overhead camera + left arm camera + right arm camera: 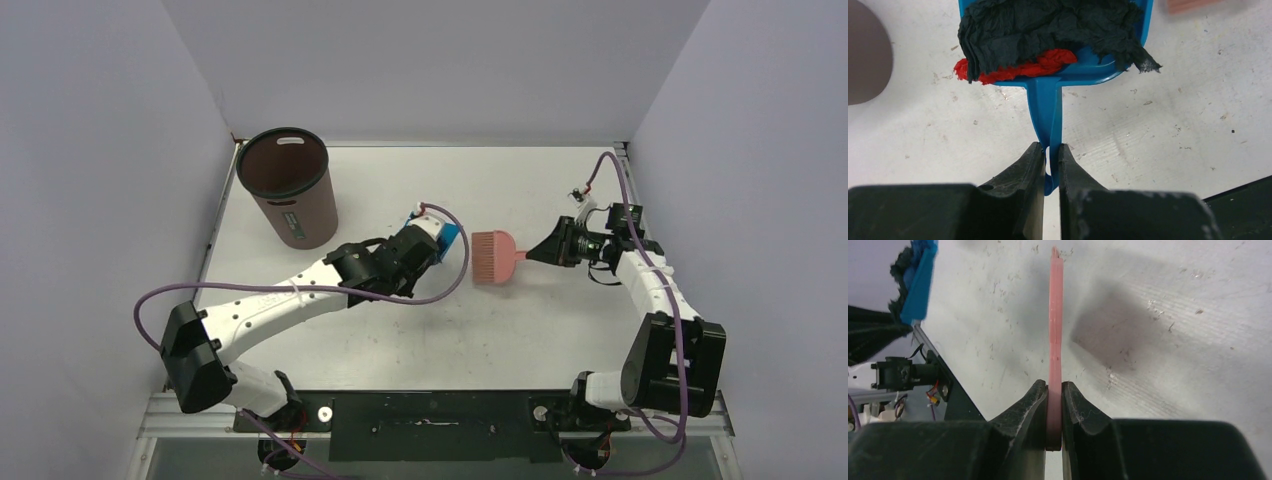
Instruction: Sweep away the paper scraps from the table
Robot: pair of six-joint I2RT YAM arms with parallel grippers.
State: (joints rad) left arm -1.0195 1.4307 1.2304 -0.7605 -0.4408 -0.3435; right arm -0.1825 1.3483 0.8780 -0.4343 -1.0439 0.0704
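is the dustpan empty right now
No, crumpled dark paper scraps and a red piece lie piled in the blue dustpan, as the left wrist view shows.

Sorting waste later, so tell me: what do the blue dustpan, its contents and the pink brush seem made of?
Dustpan: likely moulded plastic, smooth, uniform bright blue, slight sheen. Paper scraps: matte crumpled paper, dark navy over a red scrap, creased with ragged edges. Brush: probably rigid pink plastic, thin and even-coloured; its bristles are too unclear to judge.
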